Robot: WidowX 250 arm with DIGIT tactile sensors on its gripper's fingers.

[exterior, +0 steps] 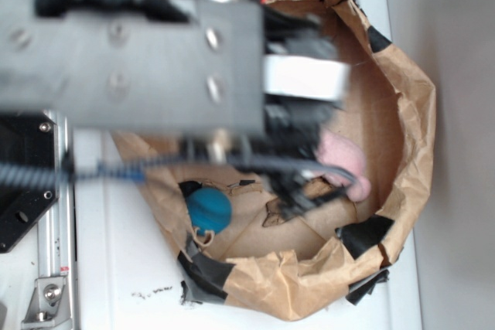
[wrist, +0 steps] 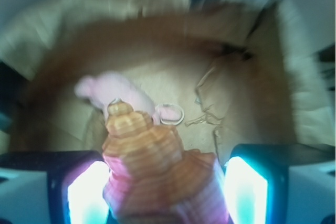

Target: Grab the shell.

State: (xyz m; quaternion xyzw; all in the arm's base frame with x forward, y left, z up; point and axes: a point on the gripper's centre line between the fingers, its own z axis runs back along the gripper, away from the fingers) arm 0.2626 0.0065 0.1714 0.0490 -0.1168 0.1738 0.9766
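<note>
1. The shell fills the lower middle of the wrist view, sitting between the two lit fingers of the pincer. Its pointed tip aims away from the camera, and its wider, ridged body lies nearest the lens.

2. In the exterior view the arm hides the shell, so only the wrist view places it: inside the brown paper bag, in or just at the pincer's grasp, above the bag floor.

3. The fingers look drawn in around the shell's wide part. The left one seems to touch it, while a thin gap may remain on the right. My reading is that the pincer is pinching the shell, though the blur leaves this uncertain.

4. Handling, as a judgement: it looks rigid, hard and light. The glossy curved surface is likely slippery, and the cone shape may squirt out toward the narrow end if squeezed there.

5. The best hold is likely across the broad ridged whorls, where the ridges give some bite. The thin tip looks brittle and is best avoided.

6. Just beyond the tip lies the pink plush bunny on the bag floor.

7. A blue ball rests well apart, near the bag's other wall, and the bag stands on the white desk.
</note>
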